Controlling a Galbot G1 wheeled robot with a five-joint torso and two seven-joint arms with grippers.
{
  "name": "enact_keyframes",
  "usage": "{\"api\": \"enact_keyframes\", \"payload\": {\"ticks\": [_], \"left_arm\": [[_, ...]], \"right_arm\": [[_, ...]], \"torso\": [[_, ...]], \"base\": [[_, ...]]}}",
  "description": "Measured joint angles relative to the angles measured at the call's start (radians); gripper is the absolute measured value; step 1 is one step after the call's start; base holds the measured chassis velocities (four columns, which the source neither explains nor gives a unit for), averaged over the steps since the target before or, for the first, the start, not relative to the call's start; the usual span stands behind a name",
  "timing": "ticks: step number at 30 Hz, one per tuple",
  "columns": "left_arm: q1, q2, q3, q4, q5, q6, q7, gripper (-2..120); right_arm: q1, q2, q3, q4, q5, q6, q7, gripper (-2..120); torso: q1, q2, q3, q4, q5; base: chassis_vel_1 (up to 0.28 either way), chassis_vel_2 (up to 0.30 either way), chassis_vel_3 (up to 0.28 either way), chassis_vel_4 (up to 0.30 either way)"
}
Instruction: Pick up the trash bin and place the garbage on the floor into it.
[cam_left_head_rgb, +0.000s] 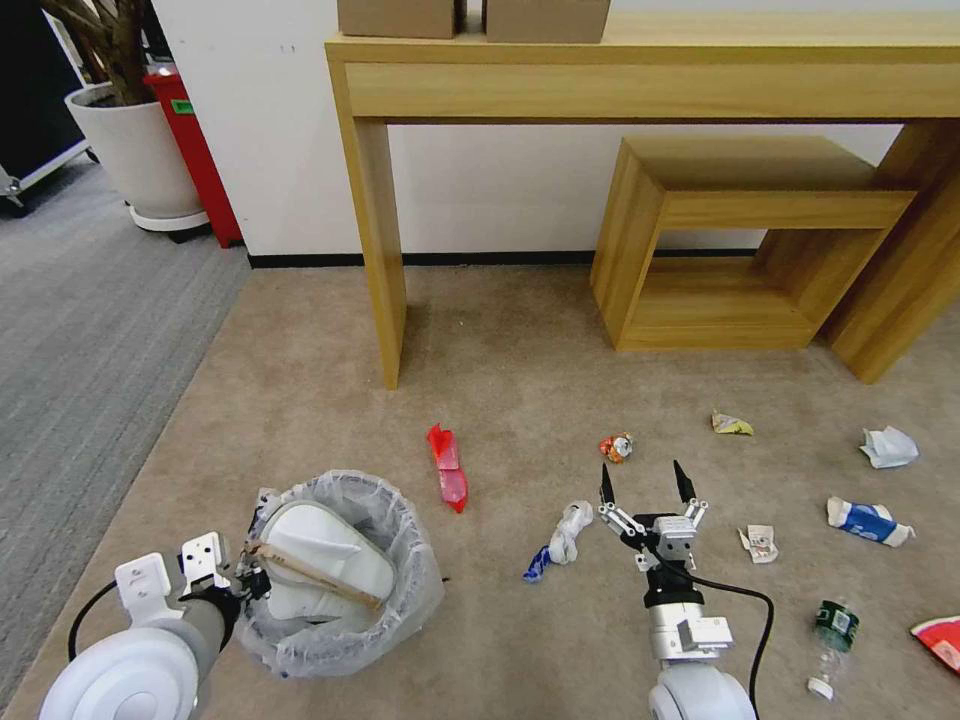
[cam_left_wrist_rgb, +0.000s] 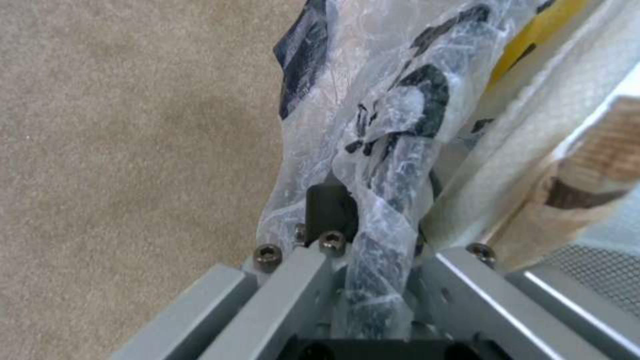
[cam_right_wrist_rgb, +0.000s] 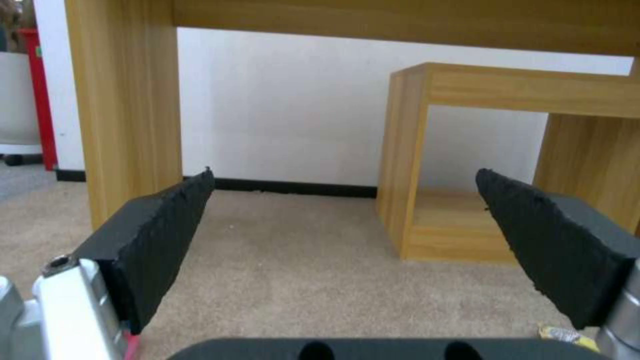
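The trash bin (cam_left_head_rgb: 400, 590), lined with a crinkled clear bag, stands on the beige floor (cam_left_head_rgb: 520, 360) at the lower left. It holds a white slipper (cam_left_head_rgb: 330, 555) and a wooden stick (cam_left_head_rgb: 315, 578). My left gripper (cam_left_head_rgb: 250, 578) is shut on the bin's rim; the left wrist view shows the bag and rim (cam_left_wrist_rgb: 393, 150) pinched in this gripper (cam_left_wrist_rgb: 373, 245). My right gripper (cam_left_head_rgb: 645, 482) hovers open and empty over the carpet, just short of a small orange-red wrapper (cam_left_head_rgb: 617, 447). Its black fingers (cam_right_wrist_rgb: 160, 235) stand wide apart. A red wrapper (cam_left_head_rgb: 447, 467) and a white-blue crumpled piece (cam_left_head_rgb: 562, 535) lie between bin and right gripper.
More litter lies to the right: yellow wrapper (cam_left_head_rgb: 731, 424), crumpled white paper (cam_left_head_rgb: 888, 447), blue-white carton (cam_left_head_rgb: 868, 522), small paper scrap (cam_left_head_rgb: 760, 543), clear bottle (cam_left_head_rgb: 832, 632). A wooden table leg (cam_left_head_rgb: 378, 250) and a low wooden shelf (cam_left_head_rgb: 720, 250) stand ahead. Grey ribbed carpet (cam_left_head_rgb: 90, 330) lies left.
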Motion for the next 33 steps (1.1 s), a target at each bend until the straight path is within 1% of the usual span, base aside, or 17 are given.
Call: {"api": "enact_keyframes", "payload": {"ticks": [8,33], "left_arm": [[0.003,-0.006,0.012,-0.001,0.014,0.000,0.000,0],[0.014,-0.009,0.009,0.004,0.027,0.001,-0.001,0]], "right_arm": [[0.000,-0.006,-0.001,-0.005,0.001,0.000,-0.003,100],[0.027,-0.017,-0.025,-0.038,0.001,0.005,-0.009,100]], "torso": [[0.000,0.000,0.000,0.0000,0.0000],[0.000,0.000,0.000,0.0000,0.0000]], "base": [[0.000,0.000,0.000,0.000],[0.000,0.000,0.000,0.000]]}}
